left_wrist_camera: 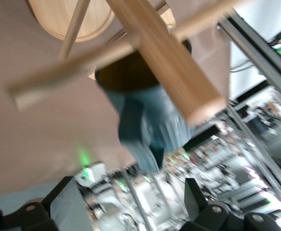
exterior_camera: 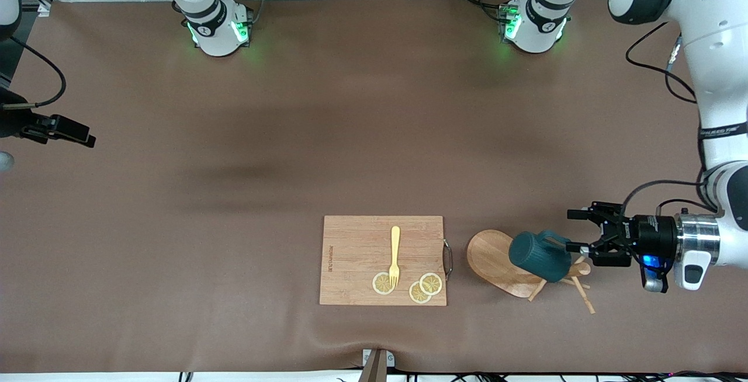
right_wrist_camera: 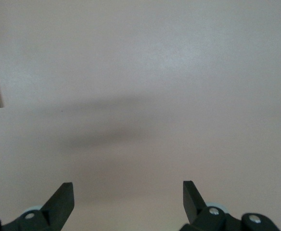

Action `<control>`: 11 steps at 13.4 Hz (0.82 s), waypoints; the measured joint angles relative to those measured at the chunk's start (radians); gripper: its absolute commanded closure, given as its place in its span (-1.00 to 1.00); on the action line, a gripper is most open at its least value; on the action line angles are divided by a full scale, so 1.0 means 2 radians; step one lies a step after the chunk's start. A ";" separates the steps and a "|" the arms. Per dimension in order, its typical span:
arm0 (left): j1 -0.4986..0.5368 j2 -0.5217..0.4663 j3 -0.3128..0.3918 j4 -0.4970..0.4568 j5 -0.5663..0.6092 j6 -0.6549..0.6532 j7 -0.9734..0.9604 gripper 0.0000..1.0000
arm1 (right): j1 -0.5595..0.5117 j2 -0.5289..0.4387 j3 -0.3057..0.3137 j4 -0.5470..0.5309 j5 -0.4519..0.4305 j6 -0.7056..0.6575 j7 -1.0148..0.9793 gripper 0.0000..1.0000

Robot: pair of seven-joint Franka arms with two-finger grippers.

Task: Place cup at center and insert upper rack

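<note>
Cup (exterior_camera: 539, 255) hangs on upright upper rack (exterior_camera: 502, 262) near table's front edge, toward left arm's end, beside cutting board (exterior_camera: 383, 259). We judge cup rigid, glazed, slippery, breakable; grab by handle or rim. Left gripper (exterior_camera: 578, 231) spread open beside cup, empty. Right gripper (right_wrist_camera: 128, 199) open, waiting above bare table (exterior_camera: 234, 136). We see ample free room centre table.

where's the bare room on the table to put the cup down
The table is bare from the robots' bases down to the cutting board. It is crowded at the left arm's end, where the cup, upright upper rack and open left gripper bunch together.
</note>
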 measured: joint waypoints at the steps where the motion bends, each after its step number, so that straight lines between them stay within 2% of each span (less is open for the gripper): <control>1: -0.008 -0.016 0.000 0.001 0.033 0.001 0.000 -1.00 | 0.000 0.000 0.000 0.000 0.000 0.000 0.000 -1.00; 6: -0.036 -0.104 -0.006 -0.011 0.234 0.003 0.037 -1.00 | 0.000 0.000 0.001 0.001 0.000 0.001 0.000 -1.00; 9: -0.043 -0.169 -0.040 -0.063 0.379 0.007 0.067 -1.00 | 0.000 0.000 0.001 0.001 0.000 0.001 0.000 -1.00; 11: -0.047 -0.219 -0.048 -0.122 0.423 0.035 0.094 -1.00 | 0.001 0.000 0.001 0.001 0.000 0.001 0.000 -1.00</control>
